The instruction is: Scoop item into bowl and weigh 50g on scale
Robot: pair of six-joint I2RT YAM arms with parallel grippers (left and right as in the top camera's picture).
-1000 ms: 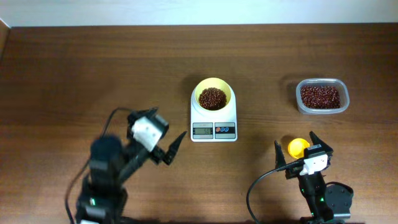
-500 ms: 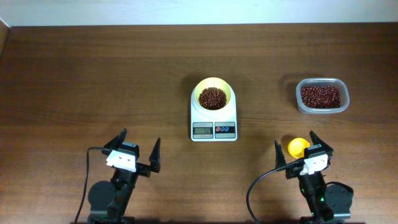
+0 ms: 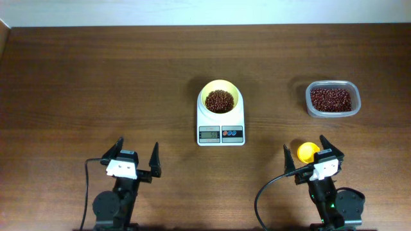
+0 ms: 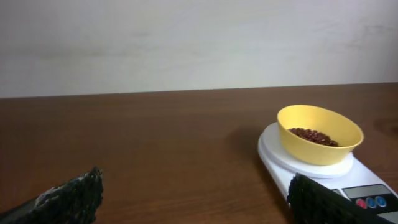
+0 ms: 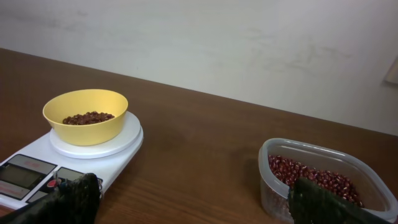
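Observation:
A pale yellow bowl (image 3: pixel 220 99) holding dark red-brown beans (image 3: pixel 219 101) stands on the white scale (image 3: pixel 220 126) at the table's middle. The bowl (image 4: pixel 319 134) and scale (image 4: pixel 283 163) show at the right of the left wrist view, and the bowl (image 5: pixel 85 116) sits on the scale (image 5: pixel 37 163) at the left of the right wrist view. My left gripper (image 3: pixel 135 154) stands open near the front left, with nothing between its fingers. My right gripper (image 3: pixel 304 152) is open at the front right, beside a yellow scoop (image 3: pixel 307 151).
A clear plastic tub (image 3: pixel 332 99) of beans stands at the right, also close ahead in the right wrist view as the tub (image 5: pixel 323 182). A pale wall runs behind the table's far edge.
The left arm has drawn back from near the scale to the front left and turned to face straight ahead. The right arm has not moved.

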